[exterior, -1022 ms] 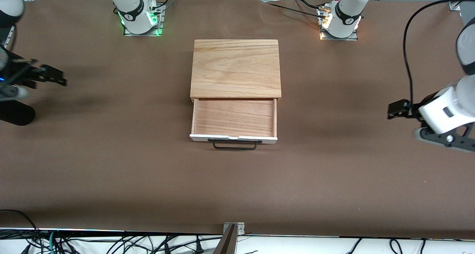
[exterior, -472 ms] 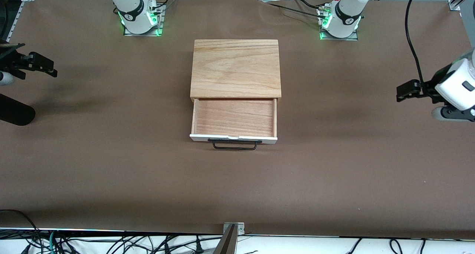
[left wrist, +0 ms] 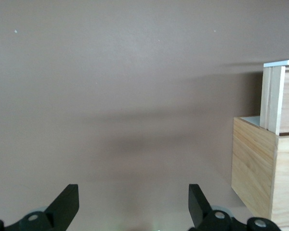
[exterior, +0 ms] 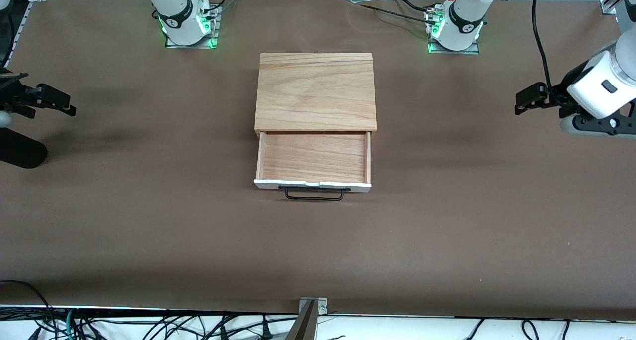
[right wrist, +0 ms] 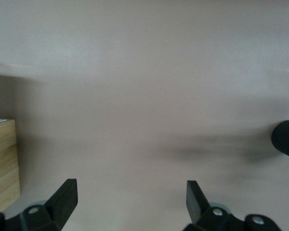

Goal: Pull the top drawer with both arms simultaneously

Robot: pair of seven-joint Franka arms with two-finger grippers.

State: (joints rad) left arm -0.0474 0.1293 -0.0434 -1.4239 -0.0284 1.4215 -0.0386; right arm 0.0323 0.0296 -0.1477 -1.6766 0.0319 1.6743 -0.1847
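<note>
Front view: we see the wooden box (exterior: 315, 91) at mid-desk (exterior: 149, 220), between the two arm bases. The top drawer (exterior: 313, 161) stands pulled out toward the front camera, its tray bare, white front panel nearest the camera, and the black wire handle (exterior: 314, 194) untouched. The left gripper (exterior: 525, 97) hangs over the desk at the left arm's end, well apart from the box. The right gripper (exterior: 58, 100) hangs over the desk at the right arm's end, equally well apart. Neither touches anything.

Left wrist view: we note the left fingers (left wrist: 67, 204) spread wide with only brown desk surface between them; nothing held. The box (left wrist: 265, 168) shows side-on at the frame edge, the pulled-out drawer (left wrist: 274, 98) projecting from it.

Right wrist view: the right fingers (right wrist: 65, 197) are likewise spread wide and empty over bare desk. A corner of the box (right wrist: 2, 163) shows at the edge.
</note>
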